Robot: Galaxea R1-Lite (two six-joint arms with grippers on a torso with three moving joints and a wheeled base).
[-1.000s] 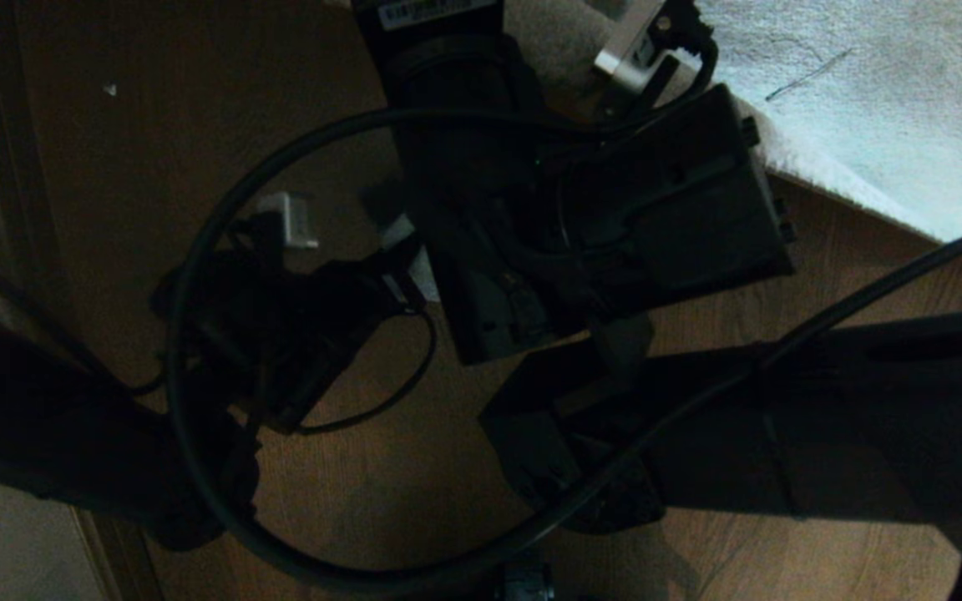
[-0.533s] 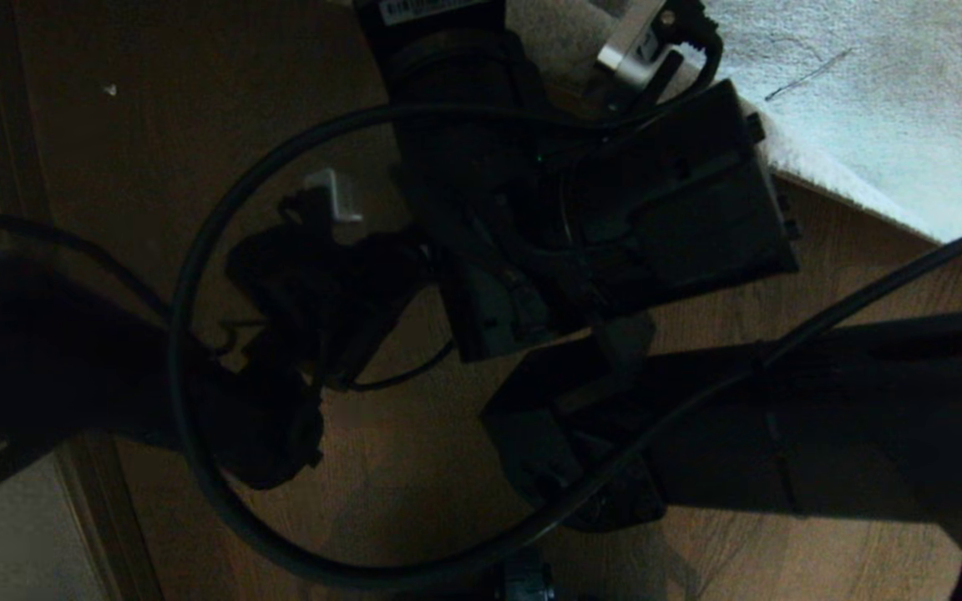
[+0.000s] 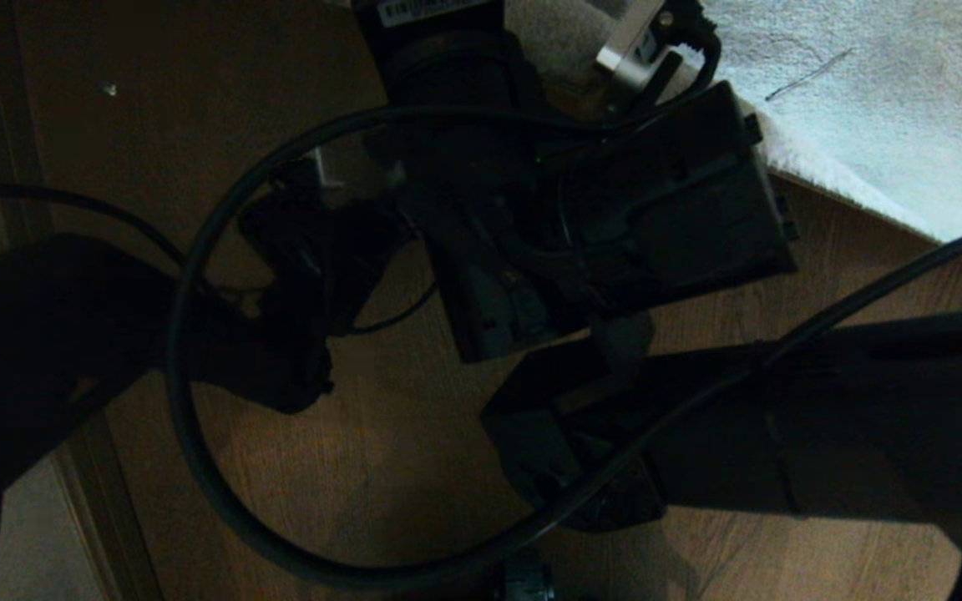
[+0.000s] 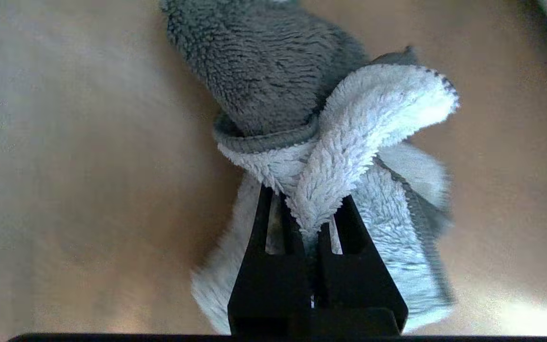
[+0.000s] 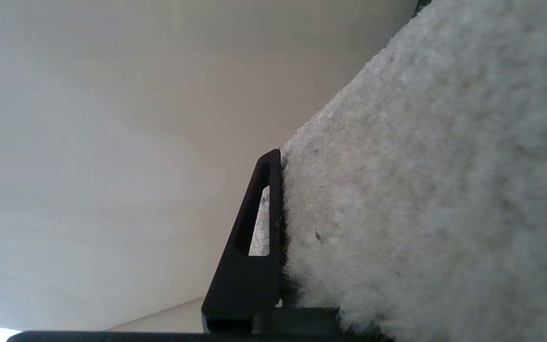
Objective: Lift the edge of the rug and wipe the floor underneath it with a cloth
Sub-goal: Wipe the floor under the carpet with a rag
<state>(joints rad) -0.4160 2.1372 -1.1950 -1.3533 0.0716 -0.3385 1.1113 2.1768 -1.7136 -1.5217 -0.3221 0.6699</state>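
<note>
Plush white and grey, the cloth point(image 4: 330, 156) is clamped in the left end effector point(image 4: 310, 223), close above the brown wood floor point(image 4: 74, 180). The right end effector point(image 5: 273, 228) is closed on the rug edge point(image 5: 397, 190) and holds this pale shaggy border raised off the floor.

My head camera looks steeply down past both my arms onto the floor point(image 3: 381, 467). Each wrist camera sits close behind its fingers: left facing the cloth point(image 4: 330, 142), right the rug edge point(image 5: 425, 190), which the head view shares.
</note>
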